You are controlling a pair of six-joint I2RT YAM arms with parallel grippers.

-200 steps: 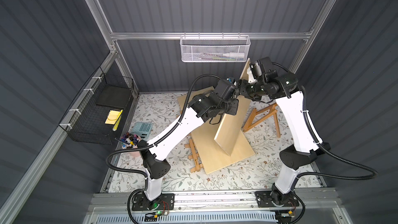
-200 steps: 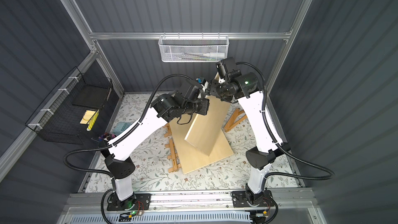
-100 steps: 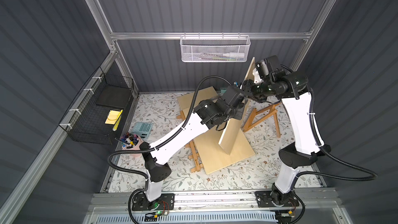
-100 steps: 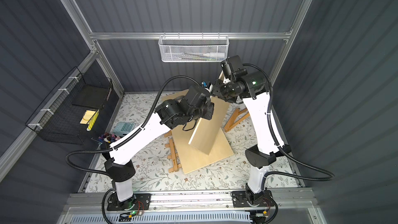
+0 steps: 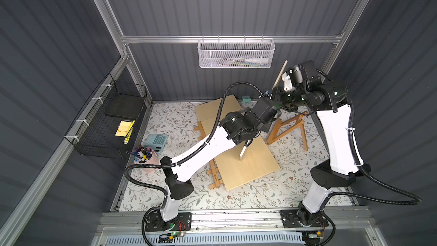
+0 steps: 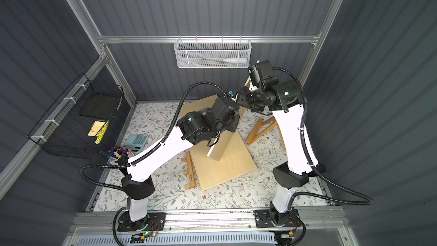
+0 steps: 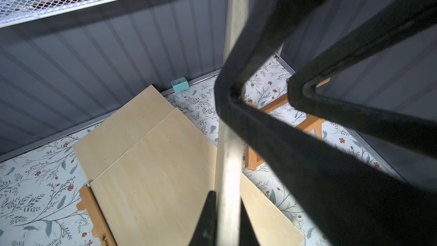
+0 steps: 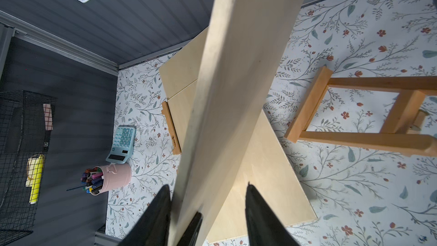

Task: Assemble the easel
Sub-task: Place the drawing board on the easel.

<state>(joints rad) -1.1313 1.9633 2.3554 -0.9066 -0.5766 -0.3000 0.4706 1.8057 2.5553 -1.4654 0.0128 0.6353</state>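
Roughly midway, nothing joined yet: at left an easel frame (image 5: 214, 176) lies on the surface (image 5: 165, 119) under two flat boards (image 5: 250, 169). In the middle the raised panel (image 6: 222, 143) is tilted over the boards, with the left gripper (image 7: 228, 197) jaws pinching its edge and the right gripper (image 8: 208, 186) jaws either side higher up; can't tell if clamped. At right the A-frame stand (image 5: 287, 126) sits apart, so mounting the panel looks still to do.

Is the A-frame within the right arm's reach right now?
Probably yes, though the right gripper straddles the raised board clamped by the left gripper; the A-frame itself stands uncovered near that arm.
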